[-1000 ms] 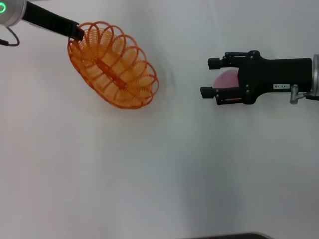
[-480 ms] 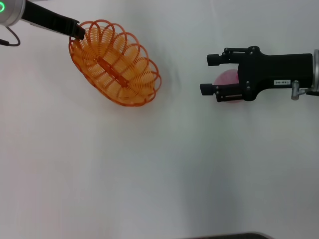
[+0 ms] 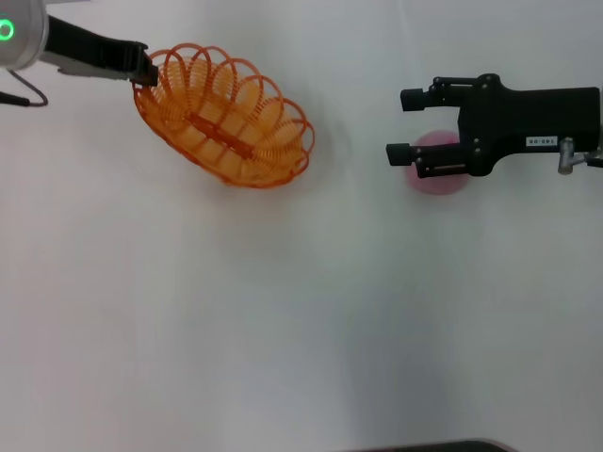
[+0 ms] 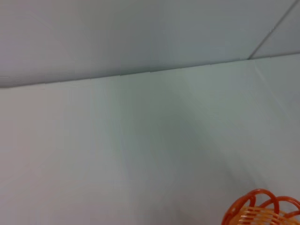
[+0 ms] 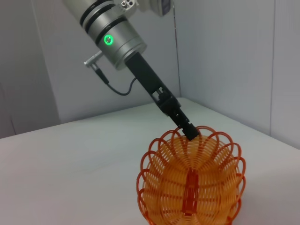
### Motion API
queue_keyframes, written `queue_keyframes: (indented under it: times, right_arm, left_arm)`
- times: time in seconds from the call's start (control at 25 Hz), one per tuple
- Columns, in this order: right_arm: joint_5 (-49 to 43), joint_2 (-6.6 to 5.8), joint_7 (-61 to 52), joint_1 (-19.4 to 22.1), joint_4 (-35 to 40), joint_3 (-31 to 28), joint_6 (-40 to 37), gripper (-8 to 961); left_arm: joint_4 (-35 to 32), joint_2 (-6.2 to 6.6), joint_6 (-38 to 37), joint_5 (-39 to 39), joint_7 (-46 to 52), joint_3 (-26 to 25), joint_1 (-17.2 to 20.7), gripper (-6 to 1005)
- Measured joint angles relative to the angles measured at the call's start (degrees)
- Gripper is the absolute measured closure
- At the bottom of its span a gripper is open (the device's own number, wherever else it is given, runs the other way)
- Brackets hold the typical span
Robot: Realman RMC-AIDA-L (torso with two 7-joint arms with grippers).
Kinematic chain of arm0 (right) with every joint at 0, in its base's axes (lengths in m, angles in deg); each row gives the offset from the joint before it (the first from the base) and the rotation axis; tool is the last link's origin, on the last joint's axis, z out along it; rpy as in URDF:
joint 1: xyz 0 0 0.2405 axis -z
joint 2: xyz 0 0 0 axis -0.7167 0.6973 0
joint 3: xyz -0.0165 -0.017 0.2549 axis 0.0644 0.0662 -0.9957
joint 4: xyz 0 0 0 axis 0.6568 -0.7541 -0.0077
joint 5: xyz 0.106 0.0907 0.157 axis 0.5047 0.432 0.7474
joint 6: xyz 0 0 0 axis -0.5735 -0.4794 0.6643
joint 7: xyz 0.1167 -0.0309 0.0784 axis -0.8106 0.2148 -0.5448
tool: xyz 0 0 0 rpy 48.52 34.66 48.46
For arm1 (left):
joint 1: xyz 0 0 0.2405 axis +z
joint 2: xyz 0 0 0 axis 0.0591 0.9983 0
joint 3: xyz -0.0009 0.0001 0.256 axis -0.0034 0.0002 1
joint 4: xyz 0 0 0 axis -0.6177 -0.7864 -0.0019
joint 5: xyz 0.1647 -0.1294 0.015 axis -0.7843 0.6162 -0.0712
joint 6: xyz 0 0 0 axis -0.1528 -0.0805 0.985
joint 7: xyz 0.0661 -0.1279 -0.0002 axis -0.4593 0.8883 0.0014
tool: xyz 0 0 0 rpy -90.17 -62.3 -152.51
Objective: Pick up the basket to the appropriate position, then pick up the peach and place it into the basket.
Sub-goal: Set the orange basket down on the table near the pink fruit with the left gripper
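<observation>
The orange wire basket [image 3: 224,118] hangs tilted at the far left of the head view, held by its rim in my left gripper [image 3: 144,69], which is shut on it. The basket also shows in the right wrist view [image 5: 191,185], with the left gripper [image 5: 189,130] pinching its far rim, and a bit of its rim shows in the left wrist view [image 4: 262,212]. The pale pink peach [image 3: 436,162] lies on the white table at the right. My right gripper [image 3: 403,126] is open and hovers over the peach, partly hiding it.
The white table [image 3: 301,320] carries nothing else. A dark edge [image 3: 433,445] shows at its near side. Grey walls stand behind the table in the right wrist view [image 5: 225,56].
My left gripper has turned the basket a little and levelled it somewhat. My right gripper has shifted slightly right, uncovering more of the peach.
</observation>
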Motion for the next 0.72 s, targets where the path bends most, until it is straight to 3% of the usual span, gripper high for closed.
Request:
queue_keyframes:
  times: [0.16,0.72]
  right_arm:
    - [0.01,-0.19,-0.29,-0.10,0.00,-0.88,0.82,157]
    - [-0.28,-0.36,0.01,-1.38,0.00,-0.86,3.61,161]
  left_arm:
    - [-1.57,-1.09,1.22,1.50,3.06,0.00,2.21,956]
    - [-1.58,-1.48,4.52,10.32,9.22,0.10,7.94,956]
